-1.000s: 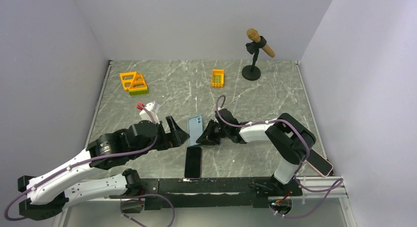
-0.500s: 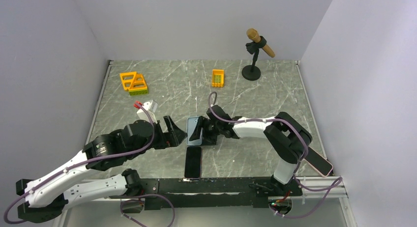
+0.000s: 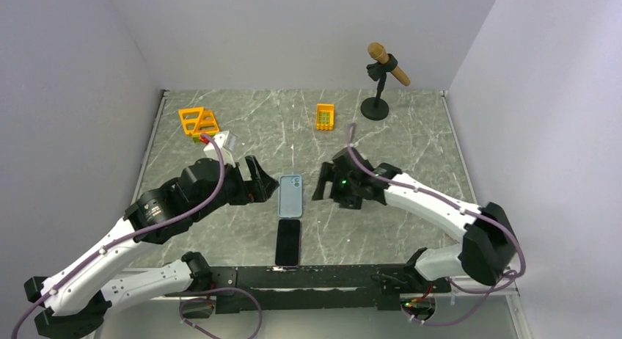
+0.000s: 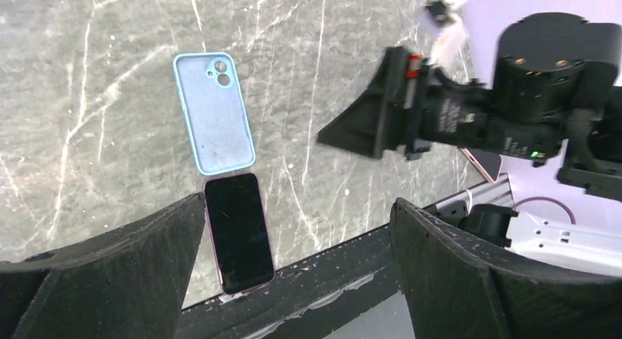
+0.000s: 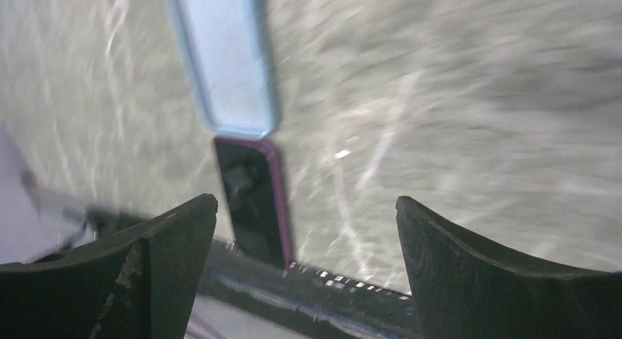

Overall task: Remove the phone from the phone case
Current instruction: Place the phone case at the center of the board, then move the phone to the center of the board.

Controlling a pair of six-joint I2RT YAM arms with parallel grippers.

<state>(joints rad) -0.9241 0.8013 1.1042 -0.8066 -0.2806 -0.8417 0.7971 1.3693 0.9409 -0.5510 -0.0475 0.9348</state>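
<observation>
On the worktop (image 3: 411,148) between my arms, the blue case (image 3: 290,194) lies flat and empty, with the phone (image 3: 288,241) just beside its near end. My left claw (image 3: 262,188) and right claw (image 3: 323,189) both gape wide, holding nothing. I'd lift each straight up, nudging neither piece.

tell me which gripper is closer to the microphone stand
Right. The right gripper sits nearer the robot and left of the microphone stand; the left gripper is farther left, on the other side of the light blue phone case.
</observation>
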